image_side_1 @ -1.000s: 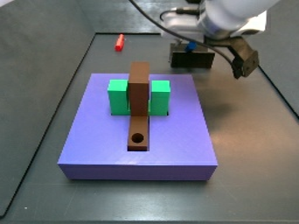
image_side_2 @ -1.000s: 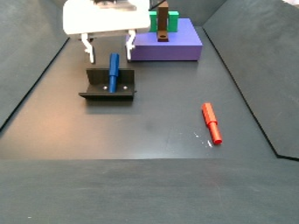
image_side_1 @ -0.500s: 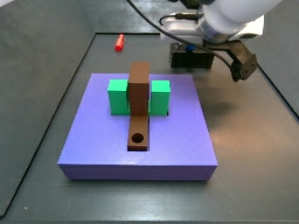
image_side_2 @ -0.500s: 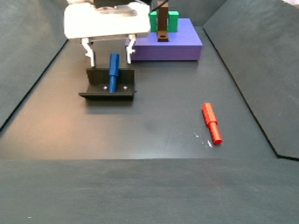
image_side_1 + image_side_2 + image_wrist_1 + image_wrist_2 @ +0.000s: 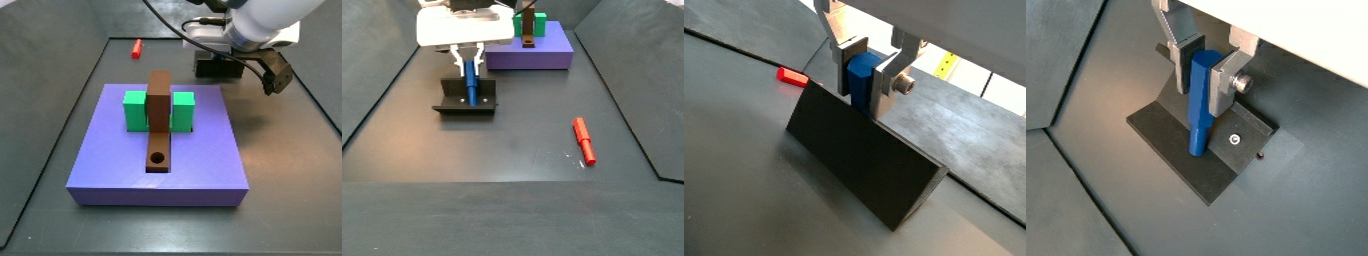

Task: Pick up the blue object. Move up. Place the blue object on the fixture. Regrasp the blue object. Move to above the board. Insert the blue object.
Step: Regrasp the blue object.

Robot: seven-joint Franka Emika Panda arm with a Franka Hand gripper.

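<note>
1. Gripper point(image 5: 1203, 68): seen in both wrist views directly above the fixture, its silver fingers point(image 5: 854, 60) closed against the two sides of the peg; grasping the peg. In a side view it point(image 5: 468, 58) is placed over the fixture's slot.
2. Peg point(image 5: 1200, 105): blue, slim, held upright between the fingers in both wrist views point(image 5: 861, 74); its upper part is clamped by the pads, and its lower end reaches down from the gripper to the fixture. In a side view it point(image 5: 470, 82) is seen below the gripper, in line with the slot.
3. Fixture point(image 5: 1186, 152): dark, set on the floor right beneath the gripper; a dark wall of it point(image 5: 858, 158) is seen in front of the fingers in a wrist view. In a side view it point(image 5: 465, 103) lies under the gripper.
4. Board point(image 5: 160, 150): lavender-blue slab, well apart from the gripper; a green block point(image 5: 136, 110) and a brown bar point(image 5: 159, 120) with a round hole are carried on it.
5. Red peg point(image 5: 584, 140): flat on the floor, well apart from the gripper; a red bit point(image 5: 791, 75) is glimpsed beyond the fixture in a wrist view.
</note>
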